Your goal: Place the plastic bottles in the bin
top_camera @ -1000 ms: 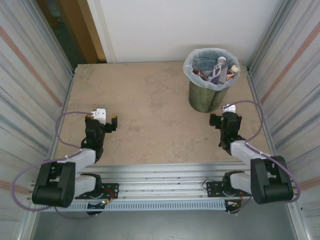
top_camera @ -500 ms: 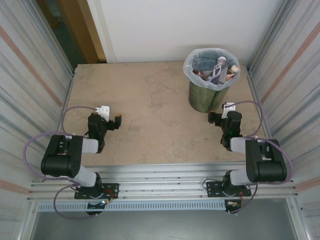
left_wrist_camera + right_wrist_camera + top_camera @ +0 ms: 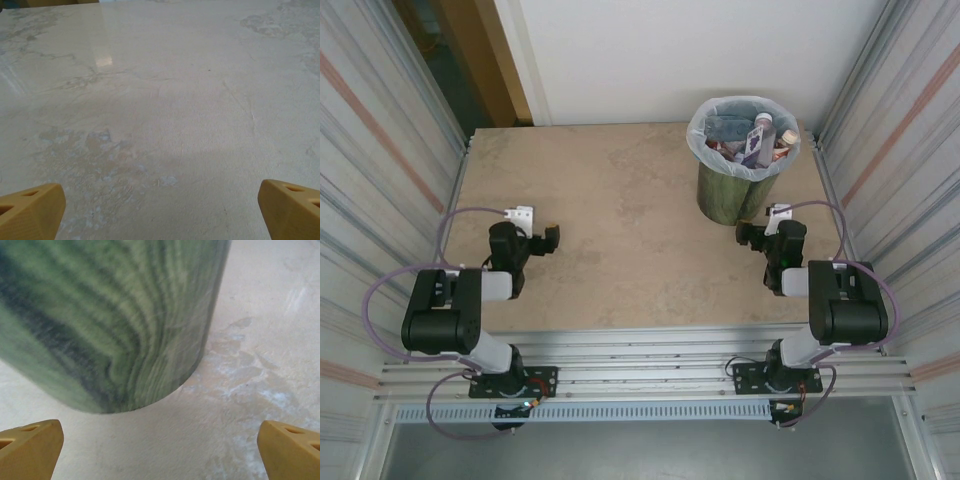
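left claw point(image 3: 527, 232) spread wide, holding nothing, low over desk point(image 3: 620, 230) | plastic bottles point(image 3: 757, 138) piled inside bin point(image 3: 728, 197), far right of desk | right claw point(image 3: 767, 230) spread wide, holding nothing, just beside bin wall | risk: a forward swing of the right arm could tip the bin and spill the bottles

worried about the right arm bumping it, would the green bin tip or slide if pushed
Pushed low, the bin likely slides: it stands upright, flat-based, on the smooth table. A push near the rim seems riskier, as it is tall with bottles piled at the top.
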Tool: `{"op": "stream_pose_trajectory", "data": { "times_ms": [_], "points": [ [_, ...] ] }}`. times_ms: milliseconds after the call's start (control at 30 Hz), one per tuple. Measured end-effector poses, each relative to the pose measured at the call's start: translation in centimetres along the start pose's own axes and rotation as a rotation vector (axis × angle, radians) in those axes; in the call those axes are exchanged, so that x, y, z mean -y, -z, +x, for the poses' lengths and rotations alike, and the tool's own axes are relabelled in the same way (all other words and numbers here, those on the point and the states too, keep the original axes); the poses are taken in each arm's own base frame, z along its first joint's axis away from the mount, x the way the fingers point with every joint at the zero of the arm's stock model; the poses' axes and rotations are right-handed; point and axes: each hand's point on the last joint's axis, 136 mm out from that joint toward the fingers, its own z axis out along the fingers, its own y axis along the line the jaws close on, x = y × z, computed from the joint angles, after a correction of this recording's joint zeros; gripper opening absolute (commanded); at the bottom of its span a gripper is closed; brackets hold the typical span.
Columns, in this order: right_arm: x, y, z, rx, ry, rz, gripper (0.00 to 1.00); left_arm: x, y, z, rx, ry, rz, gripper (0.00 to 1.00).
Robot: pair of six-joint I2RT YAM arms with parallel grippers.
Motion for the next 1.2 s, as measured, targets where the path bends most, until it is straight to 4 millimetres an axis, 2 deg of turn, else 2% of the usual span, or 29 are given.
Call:
{"op": "stream_pose_trajectory", "data": {
  "times_ms": [267,1200],
  "points": [
    [0.49,-0.06,-0.02,-0.004,-0.011,0.025,0.98,-0.59,0.01,0.02,-0.002,0.0,-0.038,0.99],
    [0.8,-0.05,0.02,-0.005,-0.01,0.044,0.98,-0.66,0.01,0.03,-0.002,0.0,-0.041,0.99]
  ]
}}
